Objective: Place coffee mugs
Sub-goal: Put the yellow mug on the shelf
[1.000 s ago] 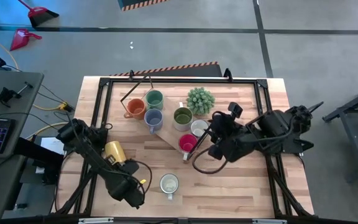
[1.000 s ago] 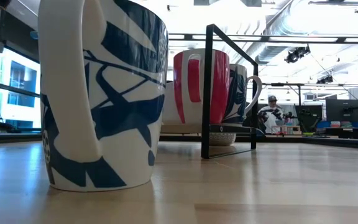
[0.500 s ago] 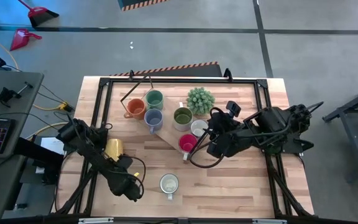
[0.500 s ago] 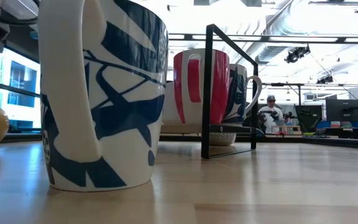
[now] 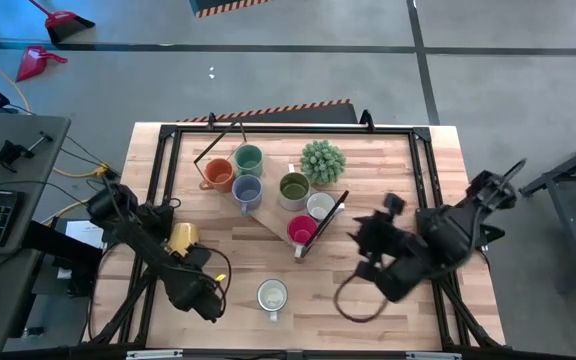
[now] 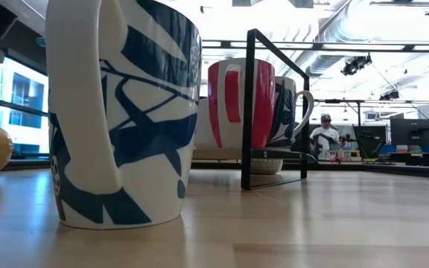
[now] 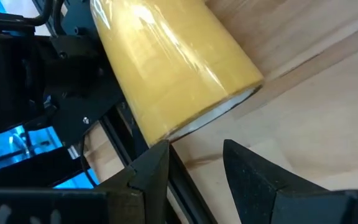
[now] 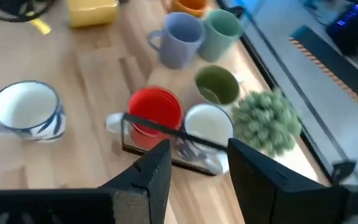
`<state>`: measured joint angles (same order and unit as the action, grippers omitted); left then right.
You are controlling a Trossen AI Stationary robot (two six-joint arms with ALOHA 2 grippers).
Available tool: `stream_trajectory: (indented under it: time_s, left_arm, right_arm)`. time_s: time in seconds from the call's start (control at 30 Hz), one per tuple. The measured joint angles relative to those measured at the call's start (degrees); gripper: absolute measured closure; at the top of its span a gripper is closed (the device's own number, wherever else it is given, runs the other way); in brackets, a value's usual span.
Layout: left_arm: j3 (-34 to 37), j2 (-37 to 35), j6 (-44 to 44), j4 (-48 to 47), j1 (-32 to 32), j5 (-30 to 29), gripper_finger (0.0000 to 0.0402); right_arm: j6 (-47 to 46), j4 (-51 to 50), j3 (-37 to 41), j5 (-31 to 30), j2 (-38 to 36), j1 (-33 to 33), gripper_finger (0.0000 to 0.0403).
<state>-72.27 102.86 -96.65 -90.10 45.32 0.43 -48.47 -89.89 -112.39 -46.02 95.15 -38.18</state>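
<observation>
Left gripper [image 7: 194, 165]: one, fingers spread, holding nothing; positioned at the table's near left, just short of the yellow glazed mug [image 7: 173, 68], which lay on its side by the left edge, not touched as far as could be seen. Right gripper [image 8: 194, 165]: one, fingers spread and empty, raised over the near right part of the light wooden slatted table [image 5: 388, 315], well apart from the mugs. Mugs counted, eight: one white mug with dark blue leaf pattern [image 5: 272, 296], upright and alone near the front centre; one yellow, as above; one red-pink mug [image 5: 301, 230] and one white mug [image 5: 319, 206] beside the thin black wire frame [image 5: 323, 226]; one dark olive green mug [image 5: 294, 187]; one blue-grey mug [image 5: 247, 192]; one orange mug [image 5: 217, 175]; one pale green mug [image 5: 249, 159], farthest back. Spiky green potted plant [image 5: 322, 160]: one, behind the white mug.
</observation>
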Motion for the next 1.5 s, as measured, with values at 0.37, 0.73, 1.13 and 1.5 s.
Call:
stream_trajectory:
  time_s: [0.37, 0.73, 1.13, 1.5]
  left_arm:
    - [0.30, -0.96, 0.67, 0.09, 1.32, -1.19, 0.0257]
    - [7.73, -0.96, 5.57, 0.09, 2.12, -1.51, 0.0257]
    - [13.93, -0.93, 6.33, 3.90, 2.02, -8.12, 0.0257]
    - [16.09, -0.91, 7.85, 7.40, 0.57, -9.87, 0.0321]
  right_arm:
    - [-17.55, 38.39, 44.23, -9.71, -19.66, -13.25, 0.0266]
    - [-5.16, 85.73, 70.76, -6.01, -26.44, -13.20, 0.0266]
    - [-3.53, 91.48, 72.72, -6.08, -29.66, -13.20, 0.0266]
    - [2.45, 91.44, 70.11, -6.01, -31.10, -13.20, 0.0266]
